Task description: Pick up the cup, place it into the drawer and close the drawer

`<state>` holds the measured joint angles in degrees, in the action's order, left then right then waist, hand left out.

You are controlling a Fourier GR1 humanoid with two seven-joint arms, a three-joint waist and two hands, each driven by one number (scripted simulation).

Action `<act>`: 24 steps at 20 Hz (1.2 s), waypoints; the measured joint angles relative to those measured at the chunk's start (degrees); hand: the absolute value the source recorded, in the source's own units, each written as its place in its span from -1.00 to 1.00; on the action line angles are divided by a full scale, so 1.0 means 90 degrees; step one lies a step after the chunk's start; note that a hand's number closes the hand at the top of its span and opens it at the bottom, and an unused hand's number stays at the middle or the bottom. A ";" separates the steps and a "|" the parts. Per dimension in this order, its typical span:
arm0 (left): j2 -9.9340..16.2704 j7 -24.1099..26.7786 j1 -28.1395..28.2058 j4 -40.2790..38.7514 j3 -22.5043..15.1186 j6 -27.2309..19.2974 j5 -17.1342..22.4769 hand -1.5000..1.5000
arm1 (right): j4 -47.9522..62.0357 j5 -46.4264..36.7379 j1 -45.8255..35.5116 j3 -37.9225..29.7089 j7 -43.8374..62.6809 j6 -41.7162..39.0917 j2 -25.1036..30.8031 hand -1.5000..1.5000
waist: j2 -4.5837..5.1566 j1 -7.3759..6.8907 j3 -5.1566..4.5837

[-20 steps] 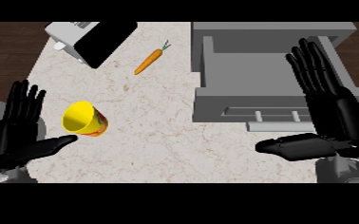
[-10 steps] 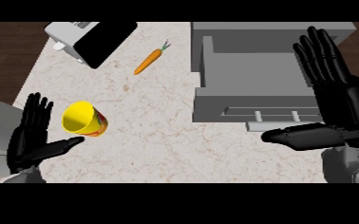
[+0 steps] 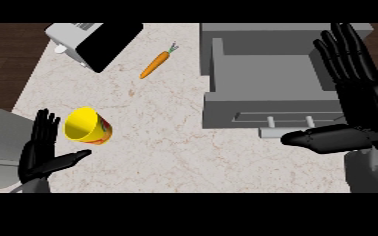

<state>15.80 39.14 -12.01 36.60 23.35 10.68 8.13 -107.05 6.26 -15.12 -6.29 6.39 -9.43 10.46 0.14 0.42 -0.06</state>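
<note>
A yellow cup with a red and orange side stands upright on the counter at the lower left, its mouth facing up. My left hand is open just left of it, fingers straight and thumb stretched out beneath the cup, not touching it. The grey drawer stands pulled open at the right, its handle facing the near side. My right hand is open at the right edge, fingers up over the drawer's right side, thumb pointing left near the handle.
An orange carrot lies on the marble counter between the cup and the drawer. A white appliance with a black face sits at the back left. Dark wood floor shows beyond the counter's left edge.
My left hand has moved right and a little down, closer to the cup. My right hand has shifted slightly up and right. The cup and drawer have stayed put.
</note>
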 measured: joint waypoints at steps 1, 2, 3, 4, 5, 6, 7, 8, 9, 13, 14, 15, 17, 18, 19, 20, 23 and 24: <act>0.0047 0.0220 -0.0126 -0.0343 0.0012 0.0052 -0.0034 -1.00 | 0.0019 -0.0058 -0.0022 0.0046 -0.0004 0.0047 -0.0046 -1.00 | 0.0001 0.0002 -0.0002; 0.0058 0.0454 -0.0246 -0.0661 0.0012 0.0018 -0.0103 -1.00 | 0.0090 0.0011 -0.0076 -0.0018 -0.0021 -0.0004 -0.0004 -1.00 | 0.0004 0.0008 -0.0003; 0.0099 0.0608 -0.0392 -0.0950 0.0022 -0.0002 -0.0136 -1.00 | 0.0031 0.0064 -0.0093 -0.0047 0.0045 -0.0014 0.0014 -1.00 | 0.0005 0.0012 -0.0003; 0.0105 0.0808 -0.0461 -0.1214 0.0037 -0.0004 -0.0169 -1.00 | -0.0148 0.0041 -0.0009 0.0001 0.0129 0.0000 0.0004 -1.00 | 0.0007 0.0028 -0.0004; 0.0207 0.0960 -0.0539 -0.1476 0.0074 0.0078 -0.0173 -1.00 | -0.0138 0.0004 0.0013 0.0035 0.0109 0.0005 -0.0019 -1.00 | 0.0007 0.0030 -0.0007; 0.0177 0.1119 -0.0606 -0.1644 0.0068 0.0066 -0.0193 -1.00 | -0.0236 -0.0016 0.0013 0.0076 0.0215 0.0029 -0.0028 -1.00 | 0.0007 0.0029 -0.0005; 0.0183 0.1280 -0.0706 -0.1839 0.0088 0.0044 -0.0204 -1.00 | -0.0322 -0.0033 0.0042 0.0099 0.0265 0.0056 -0.0046 -1.00 | 0.0009 0.0035 -0.0007; 0.0190 0.1454 -0.0766 -0.2019 0.0086 0.0045 -0.0237 -1.00 | -0.0269 -0.0008 0.0069 0.0059 0.0197 0.0011 -0.0028 -1.00 | 0.0010 0.0038 -0.0008; 0.0223 0.1609 -0.0754 -0.2173 0.0086 0.0070 -0.0263 -1.00 | -0.0248 0.0019 0.0063 0.0020 0.0179 -0.0008 -0.0010 -1.00 | 0.0014 0.0040 -0.0008; 0.0307 0.1757 -0.1011 -0.2645 0.0106 0.0034 -0.0306 -1.00 | -0.0110 0.0074 -0.0128 -0.0072 0.0227 -0.0039 0.0065 -1.00 | 0.0023 0.0053 -0.0012; 0.0308 0.1777 -0.1082 -0.2710 0.0115 0.0009 -0.0307 -1.00 | -0.0051 0.0082 -0.0200 -0.0074 0.0241 -0.0018 0.0050 -1.00 | 0.0026 0.0055 -0.0012; 0.0299 0.1836 -0.1103 -0.2767 0.0123 -0.0010 -0.0315 -1.00 | -0.0053 0.0088 -0.0174 -0.0082 0.0213 -0.0030 0.0050 -1.00 | 0.0031 0.0069 -0.0015; 0.0309 0.1911 -0.1084 -0.2846 0.0100 -0.0008 -0.0349 -1.00 | -0.0097 0.0028 -0.0157 -0.0020 0.0238 -0.0010 0.0026 -1.00 | 0.0032 0.0074 -0.0016; 0.0328 0.1917 -0.1135 -0.2871 0.0100 -0.0010 -0.0359 -1.00 | -0.0065 -0.0021 -0.0154 0.0028 0.0196 0.0009 -0.0015 -1.00 | 0.0037 0.0081 -0.0018; 0.0304 0.1939 -0.1170 -0.2895 0.0091 -0.0034 -0.0378 -1.00 | -0.0131 -0.0028 -0.0104 0.0038 0.0219 0.0000 -0.0005 -1.00 | 0.0040 0.0096 -0.0019; 0.0296 0.1935 -0.1214 -0.2923 0.0093 -0.0031 -0.0378 -1.00 | -0.0049 -0.0014 -0.0155 0.0010 0.0185 -0.0008 0.0001 -1.00 | 0.0040 0.0092 -0.0019; 0.0214 0.1969 -0.1304 -0.2972 0.0078 -0.0037 -0.0403 -1.00 | 0.0130 -0.0026 -0.0277 -0.0005 0.0127 -0.0026 0.0015 -1.00 | 0.0051 0.0099 -0.0021; 0.0188 0.1958 -0.1368 -0.2989 0.0071 -0.0038 -0.0411 -1.00 | 0.0094 -0.0067 -0.0250 0.0030 0.0132 -0.0002 -0.0009 -1.00 | 0.0053 0.0109 -0.0022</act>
<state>17.49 56.76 -24.32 9.69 23.99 10.34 4.43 -106.21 5.66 -17.37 -6.02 7.58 -9.44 10.37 0.62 1.41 -0.26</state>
